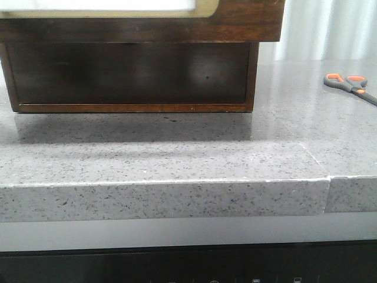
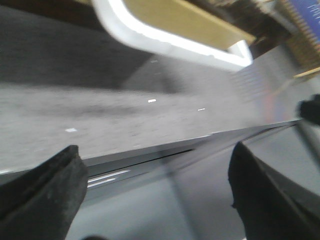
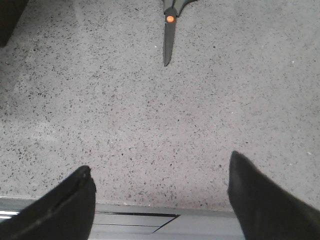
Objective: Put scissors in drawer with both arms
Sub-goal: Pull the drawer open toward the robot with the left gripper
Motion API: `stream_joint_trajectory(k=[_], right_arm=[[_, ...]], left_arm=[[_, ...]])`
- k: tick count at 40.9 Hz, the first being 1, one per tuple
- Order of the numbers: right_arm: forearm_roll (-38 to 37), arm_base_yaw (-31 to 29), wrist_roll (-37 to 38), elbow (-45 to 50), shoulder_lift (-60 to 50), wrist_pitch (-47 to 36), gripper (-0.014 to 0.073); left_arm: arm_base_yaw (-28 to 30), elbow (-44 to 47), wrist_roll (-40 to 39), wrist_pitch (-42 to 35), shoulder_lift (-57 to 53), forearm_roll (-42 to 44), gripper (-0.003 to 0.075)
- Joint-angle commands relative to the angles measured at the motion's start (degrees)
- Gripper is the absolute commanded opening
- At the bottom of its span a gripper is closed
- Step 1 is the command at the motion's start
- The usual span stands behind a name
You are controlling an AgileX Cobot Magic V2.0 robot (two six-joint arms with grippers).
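Now, both arms start: drawer [image 1: 235,20] shut, scissors [image 1: 351,84] lying loose.
Keep each gripper [image 2: 155,195] [image 3: 160,200] spread; pull the drawer fully out before lifting the scissors off the surface [image 1: 177,153].

Even daylight — left wrist view blurred

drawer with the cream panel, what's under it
Under the drawer is a closed dark wooden panel set in a frame, resting on the speckled countertop. Its glossy surface has faint reflections. The scissors lie out on the counter, off to the right.
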Motion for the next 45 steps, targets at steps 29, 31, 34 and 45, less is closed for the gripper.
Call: stream_joint_trajectory(k=[29,31,34,45], right_arm=[[-1.2,-0.1,0.0,-1.4,0.2,-3.3,0.0573],[-1.2,-0.1,0.0,-1.4,0.2,-3.3,0.0573],[-1.2,-0.1,0.0,-1.4,0.2,-3.3,0.0573],[-1.2,-0.1,0.0,-1.4,0.2,-3.3,0.0573]], left_arm=[[-9.9,-19.1,-18.0,-6.5,-3.8,54.0,0.0566],[-11.8,-19.1,-18.0,-7.5,-3.8,54.0,0.0566],[-14.5,-19.1,-17.7,-9.0,-3.8,54.2,0.0566],[-18.1,-19.1,-17.7,-9.6,-3.8,54.2,0.0566]])
